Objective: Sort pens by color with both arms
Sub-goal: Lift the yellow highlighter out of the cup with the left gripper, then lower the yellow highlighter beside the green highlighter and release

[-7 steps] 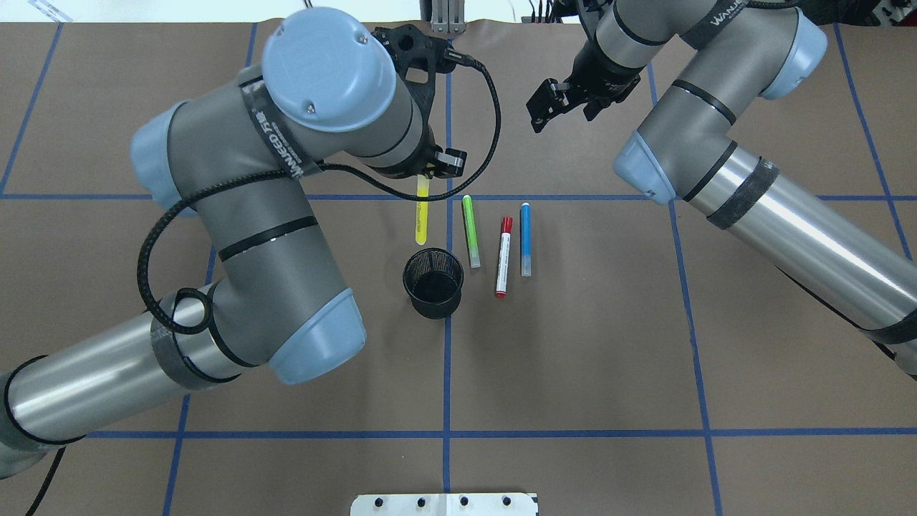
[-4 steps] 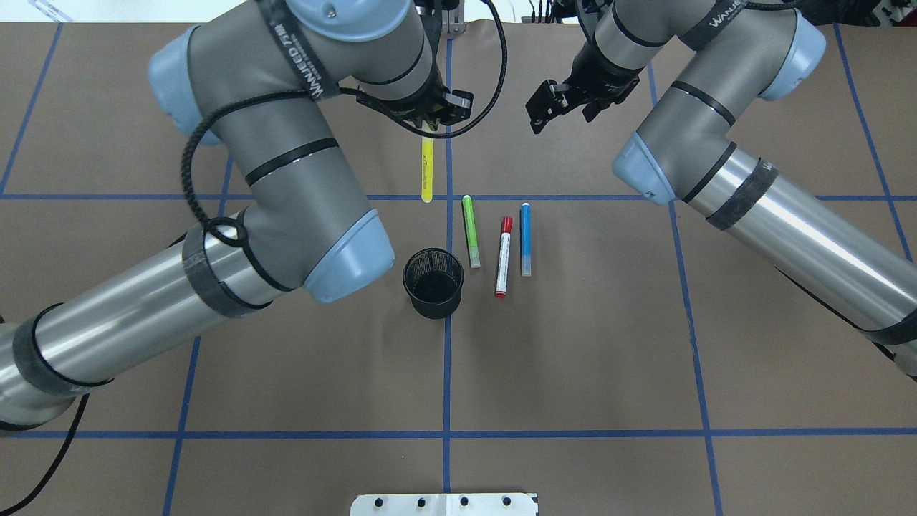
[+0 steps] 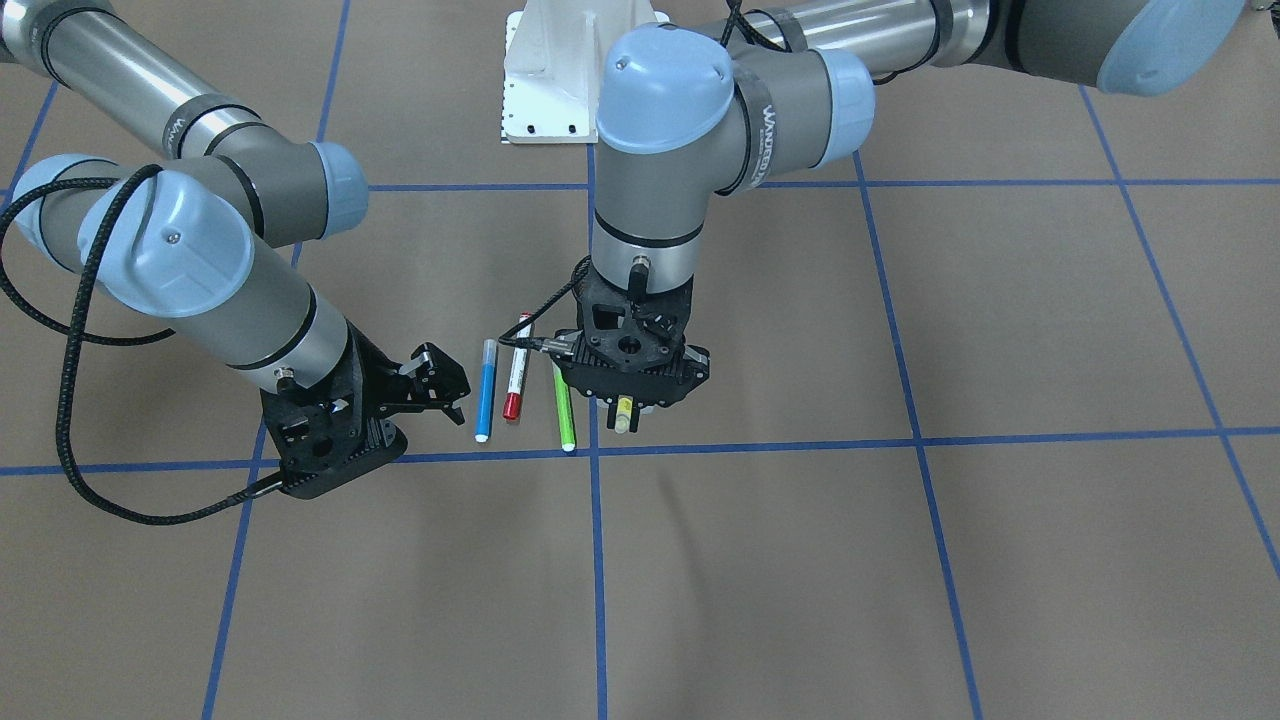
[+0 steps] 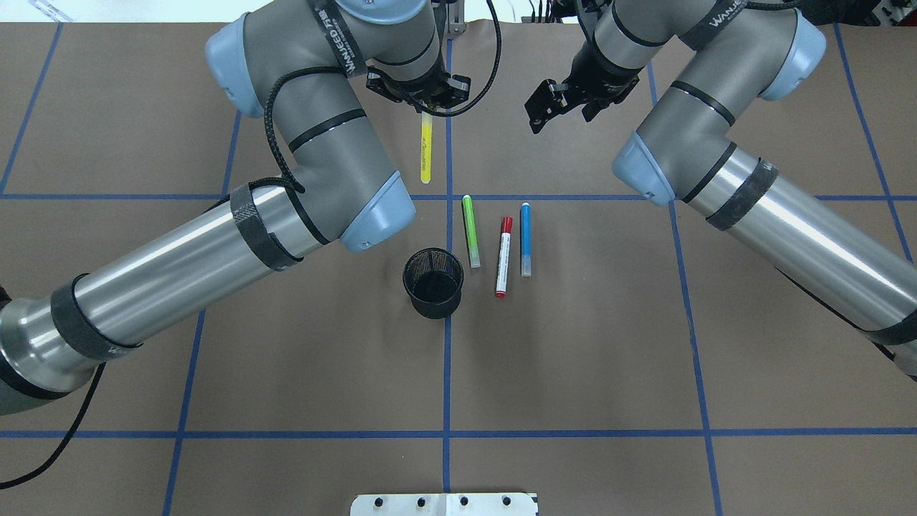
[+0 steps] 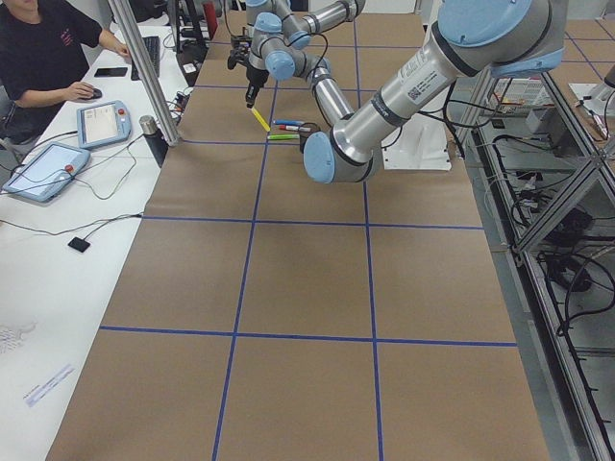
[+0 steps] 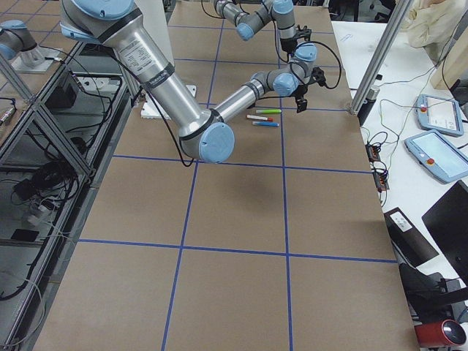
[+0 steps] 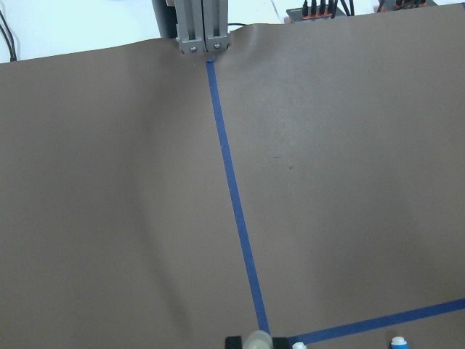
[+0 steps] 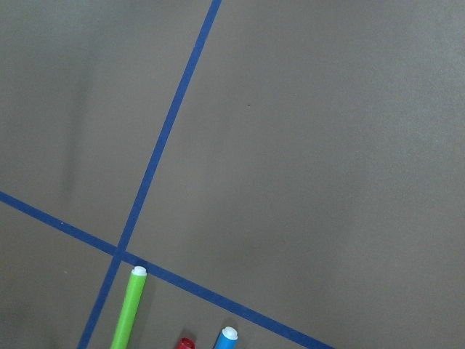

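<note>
Over the far middle of the worktop (image 4: 573,358), your left hand (image 4: 428,109) was clamped on one end of the yellow pen (image 4: 426,152). The pen hung down at a slant and looked clear of the paper (the side view was too small to be sure).

You should have reckoned these pens light, stiff and smooth. A round plastic barrel rolls once set down, and it can swivel when pinched only at an end, as this one was. A grip across the barrel near its middle would have carried it more steadily.

The green pen (image 4: 471,231), the white pen with the red cap (image 4: 503,256) and the blue pen (image 4: 526,239) lay side by side. They were close together but apart, just beside the black mesh cup (image 4: 433,283).

Your left arm stretched well forward, elbow bent, with its wrist pointing down. Your right arm was folded back with its wrist tilted. Its right hand (image 4: 539,118) hovered beyond the far ends of the three lying pens, fingers spread and holding nothing.
</note>
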{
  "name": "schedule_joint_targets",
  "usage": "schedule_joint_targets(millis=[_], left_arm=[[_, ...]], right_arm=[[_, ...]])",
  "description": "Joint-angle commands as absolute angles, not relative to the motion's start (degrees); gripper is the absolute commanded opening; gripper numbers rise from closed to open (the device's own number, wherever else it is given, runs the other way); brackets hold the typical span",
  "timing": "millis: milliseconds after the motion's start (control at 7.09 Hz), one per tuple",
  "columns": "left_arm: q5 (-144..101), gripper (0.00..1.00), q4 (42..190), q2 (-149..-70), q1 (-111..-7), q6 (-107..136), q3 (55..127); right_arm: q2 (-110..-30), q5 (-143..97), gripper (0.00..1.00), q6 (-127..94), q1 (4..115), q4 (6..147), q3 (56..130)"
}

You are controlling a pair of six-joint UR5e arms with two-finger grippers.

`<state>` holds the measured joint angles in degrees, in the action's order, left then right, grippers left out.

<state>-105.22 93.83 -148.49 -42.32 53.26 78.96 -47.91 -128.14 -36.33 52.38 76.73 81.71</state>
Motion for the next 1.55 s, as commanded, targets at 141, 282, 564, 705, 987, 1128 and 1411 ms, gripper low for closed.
schedule_joint_targets(millis=[141,282,564,705,987,1128,1411], left_arm=[[-111.3,0.00,93.6,-148.5,-42.5,53.3,76.0],[-112.4,0.00,93.7,-148.4,-42.1,53.5,75.0],[-112.9,0.00,93.8,-148.5,-40.7,54.1,73.7],[-114.2,0.00,93.9,-148.6,-40.4,54.2,73.5],[-114.3,0.17,94.3,-148.6,-40.1,54.2,72.9],[-114.3,0.55,94.4,-148.7,-40.1,54.2,73.0],[-114.3,0.74,94.4,-148.9,-40.2,54.2,73.1]], right_arm=[[-48.8,-128.3,0.99,-35.1,52.9,76.9,81.6],[-49.0,-128.2,0.99,-33.4,53.4,76.8,81.3],[-49.0,-128.3,0.99,-33.3,53.8,76.9,81.0],[-49.0,-128.3,0.99,-33.2,53.8,76.9,81.0],[-49.0,-128.3,0.99,-33.3,53.9,76.9,81.0],[-49.0,-128.4,0.99,-33.4,54.1,76.9,81.0],[-49.0,-128.6,0.99,-33.3,54.9,77.3,81.1]])
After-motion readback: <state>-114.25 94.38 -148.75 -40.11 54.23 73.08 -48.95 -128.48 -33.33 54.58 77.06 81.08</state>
